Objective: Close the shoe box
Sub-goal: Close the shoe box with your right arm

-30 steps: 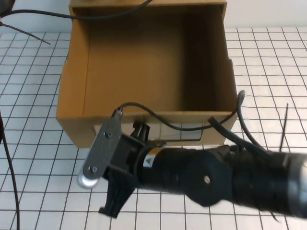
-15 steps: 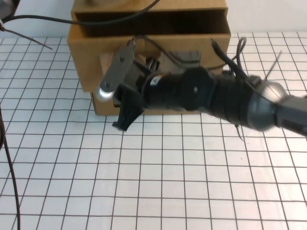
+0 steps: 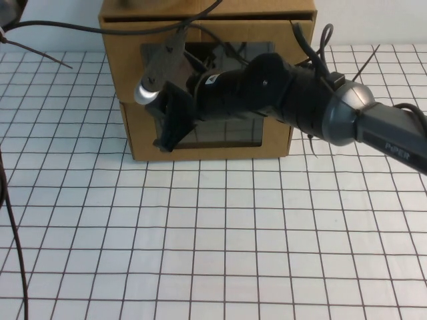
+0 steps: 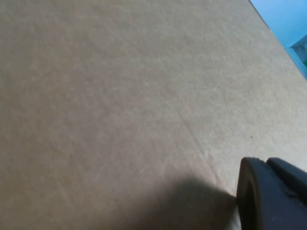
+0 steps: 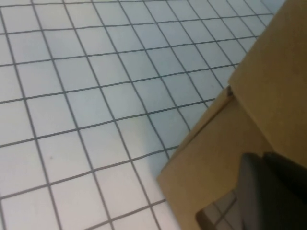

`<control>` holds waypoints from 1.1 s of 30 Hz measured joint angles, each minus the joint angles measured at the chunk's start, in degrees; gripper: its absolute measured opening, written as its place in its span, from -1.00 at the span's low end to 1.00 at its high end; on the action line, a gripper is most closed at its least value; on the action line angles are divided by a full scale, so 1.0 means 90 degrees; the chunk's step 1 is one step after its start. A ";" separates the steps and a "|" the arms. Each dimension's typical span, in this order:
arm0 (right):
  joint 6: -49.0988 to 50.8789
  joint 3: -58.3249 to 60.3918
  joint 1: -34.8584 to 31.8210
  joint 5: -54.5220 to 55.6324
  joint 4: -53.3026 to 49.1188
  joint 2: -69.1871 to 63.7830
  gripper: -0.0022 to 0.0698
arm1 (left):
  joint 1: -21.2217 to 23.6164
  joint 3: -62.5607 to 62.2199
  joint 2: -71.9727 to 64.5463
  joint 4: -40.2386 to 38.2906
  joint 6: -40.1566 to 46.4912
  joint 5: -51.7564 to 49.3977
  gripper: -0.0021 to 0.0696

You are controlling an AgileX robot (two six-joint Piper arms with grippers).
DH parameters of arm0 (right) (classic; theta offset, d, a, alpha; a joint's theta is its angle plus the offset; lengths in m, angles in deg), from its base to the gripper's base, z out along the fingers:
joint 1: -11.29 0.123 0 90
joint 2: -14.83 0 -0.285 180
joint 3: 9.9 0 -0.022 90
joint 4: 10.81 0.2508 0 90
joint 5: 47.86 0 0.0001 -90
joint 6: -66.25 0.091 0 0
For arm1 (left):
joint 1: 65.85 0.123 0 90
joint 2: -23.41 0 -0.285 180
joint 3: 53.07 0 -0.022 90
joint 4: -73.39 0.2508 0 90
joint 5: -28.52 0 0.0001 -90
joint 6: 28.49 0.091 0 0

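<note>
The shoe box (image 3: 275, 143) is brown cardboard and stands at the table's far middle. Its drawer front with the clear window (image 3: 227, 133) sits nearly flush with the shell; a thin dark gap (image 3: 200, 19) shows along the top. The white handle is hidden behind my arm. My right gripper (image 3: 168, 132) is shut and pressed against the left part of the drawer front; in the right wrist view it (image 5: 268, 191) lies on the cardboard (image 5: 211, 167) by a window corner. My left gripper (image 4: 266, 191) is out of the high view, shut, resting against plain cardboard (image 4: 120, 105).
The table (image 3: 213, 240) is white with a dark grid. Black cables (image 3: 40, 27) run from the box top to the left and down the left edge (image 3: 8, 220). My right arm (image 3: 347, 120) crosses the box front from the right.
The drawer has slid from wide open back into the shell. My right gripper moved away from me with the drawer front, staying against it.
</note>
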 joint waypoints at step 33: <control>0.0017 -0.0027 -0.0883 -0.2043 0.0167 0.1937 -0.98 | 0.0104 -0.0010 0.1011 -0.0185 0.0538 -0.0722 -0.96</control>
